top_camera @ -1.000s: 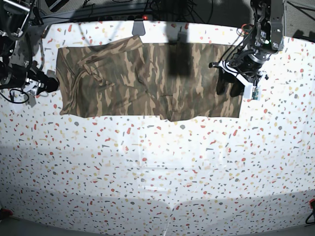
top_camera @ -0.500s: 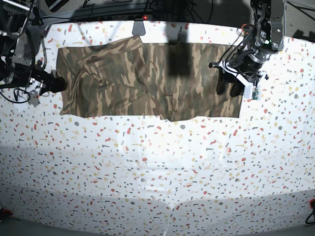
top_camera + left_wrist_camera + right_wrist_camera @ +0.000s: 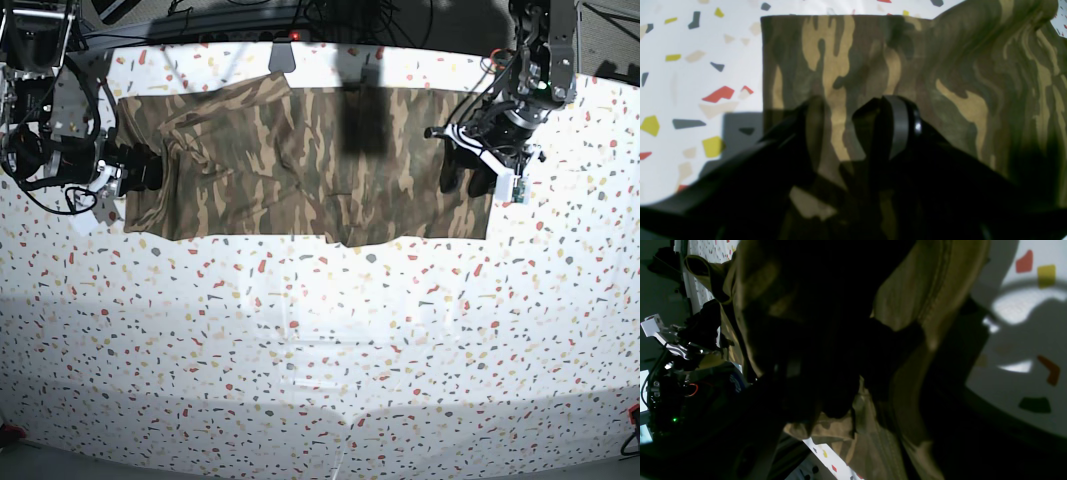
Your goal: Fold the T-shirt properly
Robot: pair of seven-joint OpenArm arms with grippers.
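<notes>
Base view: the camouflage T-shirt (image 3: 300, 165) lies spread flat along the far side of the speckled table (image 3: 320, 350). Left wrist view: left gripper (image 3: 853, 126) spread apart over the shirt's corner. Right wrist view: right gripper (image 3: 840, 373), dark, jaws wide, cloth bunched around it.

Left gripper (image 3: 853, 110) — jaws apart — over the T-shirt (image 3: 940, 83) corner on speckled table (image 3: 690, 66)

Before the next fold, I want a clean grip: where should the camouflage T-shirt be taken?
Probably at its two short ends, from the outside inward: the T-shirt lies flat as a long band, with the left pincer and right pincer already over those edges.
</notes>
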